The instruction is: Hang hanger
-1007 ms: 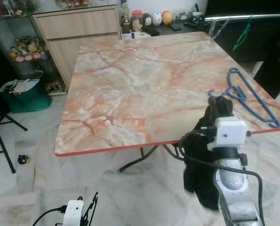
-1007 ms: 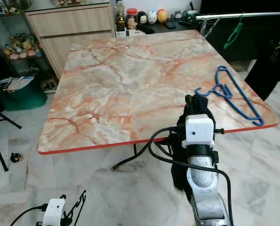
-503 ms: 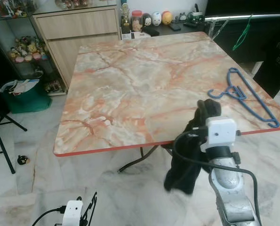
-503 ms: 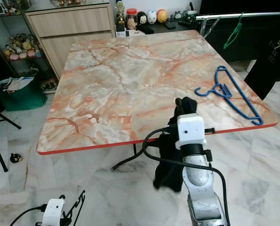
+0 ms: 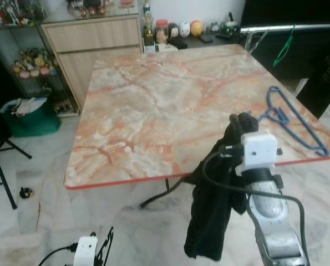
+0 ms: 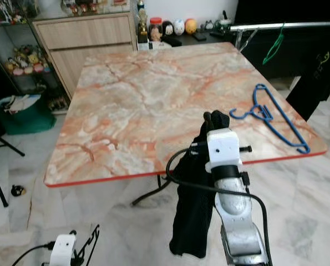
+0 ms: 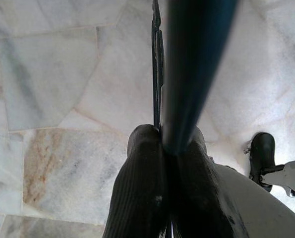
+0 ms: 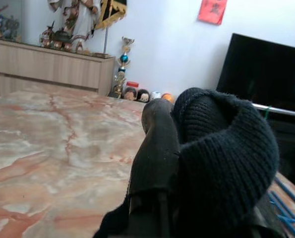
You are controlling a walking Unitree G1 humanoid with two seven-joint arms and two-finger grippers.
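Gripping black knitted garment (image 5: 212, 216) in right hand (image 5: 238, 123) near marble-patterned worktop (image 5: 153, 105) edge; lifting it.

Right gripper (image 6: 216, 119) is up at the near edge of the marble table (image 6: 153, 94), clamped on a black knit garment (image 6: 195, 205) that hangs toward the floor. Blue hanger (image 6: 273, 116) lies flat at the table's right corner — well apart from the gripper. Green hanger (image 6: 274, 47) on the rail (image 6: 287, 26) behind.
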